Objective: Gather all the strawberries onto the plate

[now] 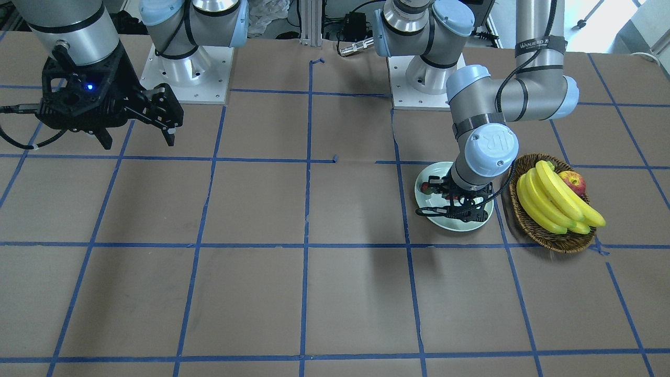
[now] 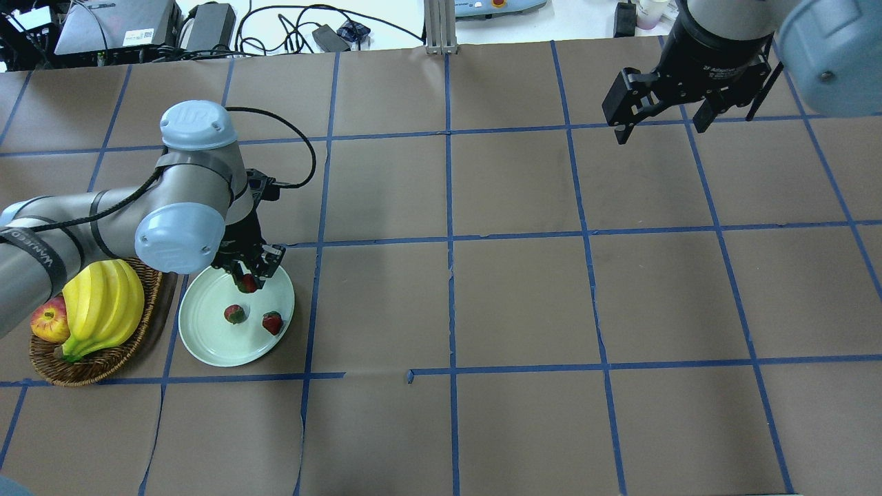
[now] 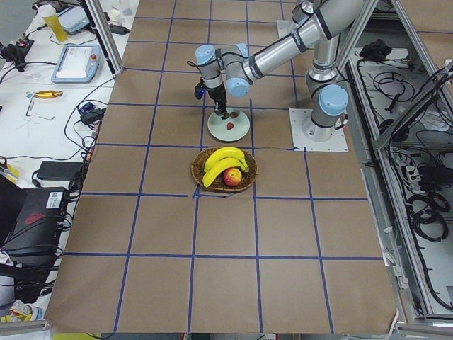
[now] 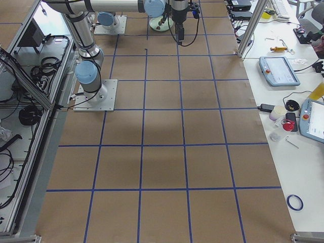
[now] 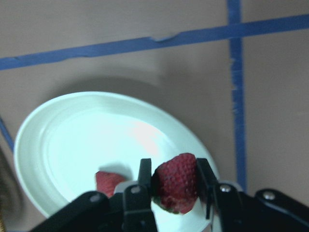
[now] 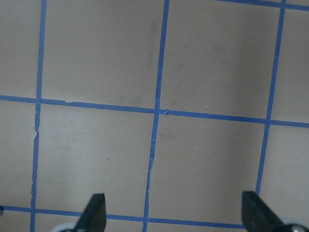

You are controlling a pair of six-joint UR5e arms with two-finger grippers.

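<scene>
The mint-green plate [image 2: 207, 337] lies on the table beside the basket, also seen as plate [image 5: 63, 150] and plate [image 1: 426, 183]. Two strawberries rest in it, one [image 2: 235, 314] near the middle and one [image 2: 273, 322] toward its right side. My left gripper [image 2: 249, 279] hangs over the plate's far rim, shut on a third strawberry [image 5: 176, 182], which sits between the fingers [image 5: 144, 176]. Another strawberry [image 5: 109, 181] shows below it on the plate. My right gripper [image 2: 661, 124] is raised far off at the table's other end, open and empty, with wide-spread fingertips [image 6: 94, 210].
A brown wicker basket [image 2: 103, 362] with bananas [image 2: 103, 303] and an apple [image 2: 49, 322] stands right beside the plate, under my left arm. Blue tape lines [image 2: 451, 241] grid the brown table cover. Cables and equipment lie beyond the far edge.
</scene>
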